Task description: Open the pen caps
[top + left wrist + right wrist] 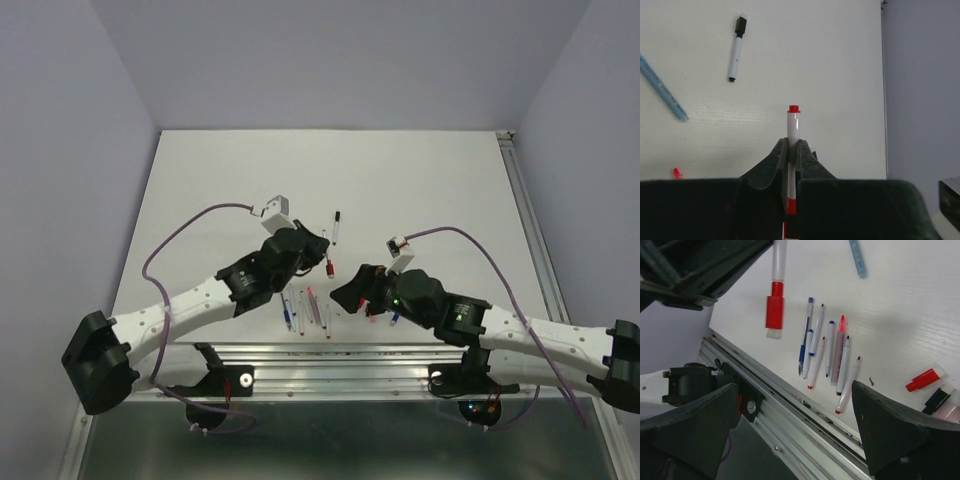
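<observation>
Pinching a marker [793, 125], red cap [774, 310] on, left hand [793, 146]; right hand [795, 390] spread near pens [825, 347].

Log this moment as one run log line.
left hand: shut on white marker | right hand: open, short of red cap | red cap: on marker

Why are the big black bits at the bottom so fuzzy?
Right wrist view: the right tool is close to the lens, so soft; the red cap is sharper. Left wrist view: the left tool is dark and blurry, its pen crisp.
</observation>
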### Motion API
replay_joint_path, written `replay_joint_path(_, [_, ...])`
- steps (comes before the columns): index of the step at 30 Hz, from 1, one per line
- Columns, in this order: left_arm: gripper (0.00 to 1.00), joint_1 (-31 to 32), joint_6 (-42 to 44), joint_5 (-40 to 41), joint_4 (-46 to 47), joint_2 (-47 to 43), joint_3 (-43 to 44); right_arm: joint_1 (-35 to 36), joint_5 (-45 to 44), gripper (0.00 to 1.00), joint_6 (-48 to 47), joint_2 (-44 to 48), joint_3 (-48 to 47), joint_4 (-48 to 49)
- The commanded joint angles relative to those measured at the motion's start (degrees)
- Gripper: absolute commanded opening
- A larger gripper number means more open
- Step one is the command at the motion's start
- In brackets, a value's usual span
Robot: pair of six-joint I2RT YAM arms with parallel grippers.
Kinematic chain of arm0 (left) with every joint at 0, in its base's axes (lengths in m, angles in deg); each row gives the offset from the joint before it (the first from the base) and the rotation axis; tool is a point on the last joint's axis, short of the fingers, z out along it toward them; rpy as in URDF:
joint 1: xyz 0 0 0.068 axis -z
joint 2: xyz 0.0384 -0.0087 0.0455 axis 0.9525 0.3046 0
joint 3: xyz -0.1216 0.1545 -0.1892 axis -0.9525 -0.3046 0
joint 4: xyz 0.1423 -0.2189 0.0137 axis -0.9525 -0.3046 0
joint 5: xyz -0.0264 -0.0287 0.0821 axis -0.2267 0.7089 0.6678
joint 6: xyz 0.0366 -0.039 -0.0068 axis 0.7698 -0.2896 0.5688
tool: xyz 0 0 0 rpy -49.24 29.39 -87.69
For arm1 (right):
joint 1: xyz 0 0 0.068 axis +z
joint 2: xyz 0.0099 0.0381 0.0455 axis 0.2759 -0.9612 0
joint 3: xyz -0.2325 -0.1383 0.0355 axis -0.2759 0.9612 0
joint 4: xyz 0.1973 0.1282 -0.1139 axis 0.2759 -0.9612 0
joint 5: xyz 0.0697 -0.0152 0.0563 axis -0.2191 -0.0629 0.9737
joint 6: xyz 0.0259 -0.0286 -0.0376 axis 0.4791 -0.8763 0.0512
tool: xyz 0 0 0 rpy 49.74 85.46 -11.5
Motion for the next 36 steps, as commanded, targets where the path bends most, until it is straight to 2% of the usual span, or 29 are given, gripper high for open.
replay_joint_path(1, [0.00,3.30,-13.64,10.09,1.16,-7.12,-4.23,0.11,4.53,1.00,-1.81,-5.45,-3.87,8.57])
replay_joint_path(4, [0.00,5.41,-14.97,11.85,-0.33,-10.11,-6.08,0.02,6.47,0.98,-1.72,-9.94,-5.02,11.04])
replay_joint_path(10, [0.00,8.75,-17.79,14.84,-3.85,-11.96,-6.70,0.11,6.91,0.88,-2.42,-14.86,-7.84,13.94])
replay_joint_path(16, [0.00,10.34,-19.72,16.60,-6.31,-11.26,-6.44,0.02,6.48,0.73,-3.30,-15.75,-9.95,12.89])
replay_joint_path(19, [0.00,11.13,-19.55,17.12,-6.40,-11.35,-6.09,0.02,4.72,0.63,-3.65,-15.66,-10.56,11.49])
replay_joint_path(23, [0.00,11.49,-19.72,17.12,-6.58,-11.61,-6.17,0.02,3.57,0.41,-4.00,-15.66,-11.26,10.43])
replay_joint_path(28, [0.00,11.92,-19.37,16.95,-6.49,-11.61,-5.91,0.02,3.57,0.29,-4.00,-15.92,-11.80,9.37])
replay_joint_path(31, [0.00,12.01,-18.67,16.34,-6.49,-11.35,-5.56,0.11,3.92,0.15,-3.83,-15.66,-11.45,9.37])
replay_joint_path(35, [0.00,11.84,-17.44,19.39,-6.05,-10.74,-5.21,0.11,8.39,0.01,-2.86,-14.78,-10.22,9.46])
replay_joint_path(36, [0.00,11.84,-16.22,20.02,-5.96,-10.30,-4.60,0.11,11.71,0.01,-2.51,-14.61,-9.60,9.81])
